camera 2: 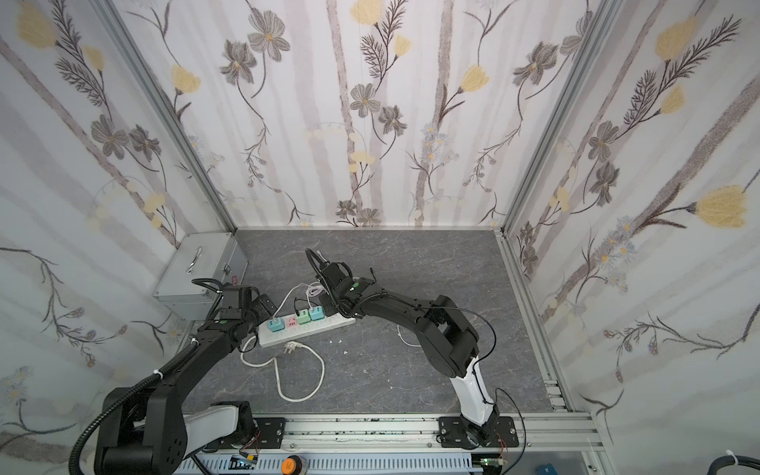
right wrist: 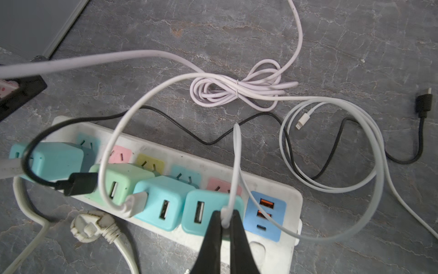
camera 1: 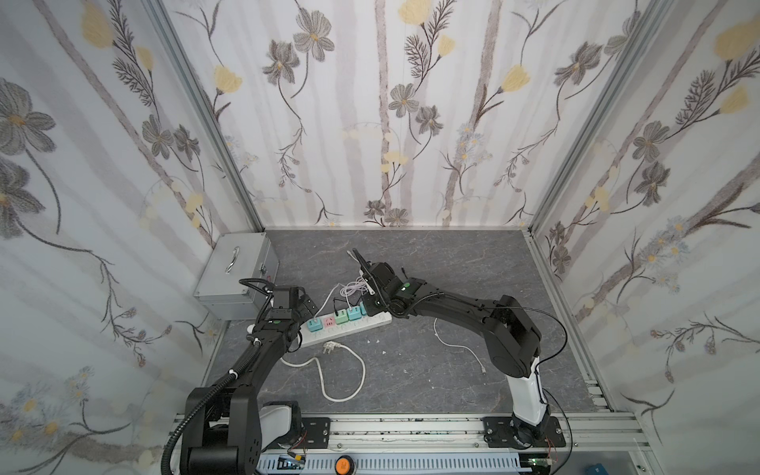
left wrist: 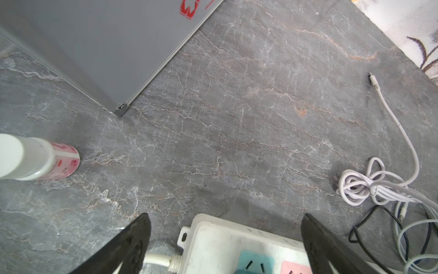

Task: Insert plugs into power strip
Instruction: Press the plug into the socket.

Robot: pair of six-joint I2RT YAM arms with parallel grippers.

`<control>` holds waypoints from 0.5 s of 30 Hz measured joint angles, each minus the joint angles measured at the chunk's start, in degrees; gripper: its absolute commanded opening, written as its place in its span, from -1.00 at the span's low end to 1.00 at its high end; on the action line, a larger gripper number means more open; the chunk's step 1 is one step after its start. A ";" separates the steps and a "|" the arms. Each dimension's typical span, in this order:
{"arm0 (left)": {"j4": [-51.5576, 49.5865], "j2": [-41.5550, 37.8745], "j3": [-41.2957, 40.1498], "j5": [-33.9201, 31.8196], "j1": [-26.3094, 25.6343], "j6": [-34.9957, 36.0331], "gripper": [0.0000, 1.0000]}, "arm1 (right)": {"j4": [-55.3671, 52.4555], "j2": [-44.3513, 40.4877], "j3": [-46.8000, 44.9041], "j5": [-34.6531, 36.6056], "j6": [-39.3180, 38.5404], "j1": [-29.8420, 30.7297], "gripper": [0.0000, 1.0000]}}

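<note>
The white power strip (right wrist: 293,199) lies on the grey floor, seen in both top views (camera 1: 372,321) (camera 2: 283,338). Several plugs stand in its sockets side by side: teal (right wrist: 57,160), mint green (right wrist: 123,180), teal (right wrist: 163,199) and teal (right wrist: 201,212). My right gripper (right wrist: 226,212) is over the last teal plug, shut on the end of a thin white cable (right wrist: 237,154) where it meets that plug. My left gripper (left wrist: 225,220) hangs open above the strip's cord end (left wrist: 213,239), its fingers (left wrist: 138,234) on either side with nothing between them.
A grey metal box (camera 1: 234,271) stands at the back left, close to the left arm. The strip's thick cord ends in a white three-prong plug (right wrist: 90,225) in front of it. A pink-labelled bottle (left wrist: 47,161), a coiled pale cable (right wrist: 237,90) and a black cable (right wrist: 424,102) lie around.
</note>
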 measured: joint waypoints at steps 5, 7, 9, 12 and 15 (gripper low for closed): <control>0.00 0.63 0.00 0.17 0.00 -0.04 1.00 | 0.98 -0.44 -1.31 2.62 -2.05 1.03 -0.92; 0.00 0.74 0.00 0.20 0.00 -0.04 1.00 | 1.49 -0.68 -1.92 3.39 -2.51 1.36 -0.93; 0.00 0.76 0.00 0.20 0.00 -0.07 1.00 | 1.88 -0.79 -2.29 4.11 -3.06 1.70 -0.93; 0.00 0.76 0.00 0.20 0.00 -0.07 1.00 | 2.73 -1.46 -3.32 4.83 -3.67 2.08 -0.94; 0.00 0.76 0.00 0.20 0.00 -0.07 1.00 | 1.99 -2.43 -3.91 4.55 -4.33 2.21 -0.92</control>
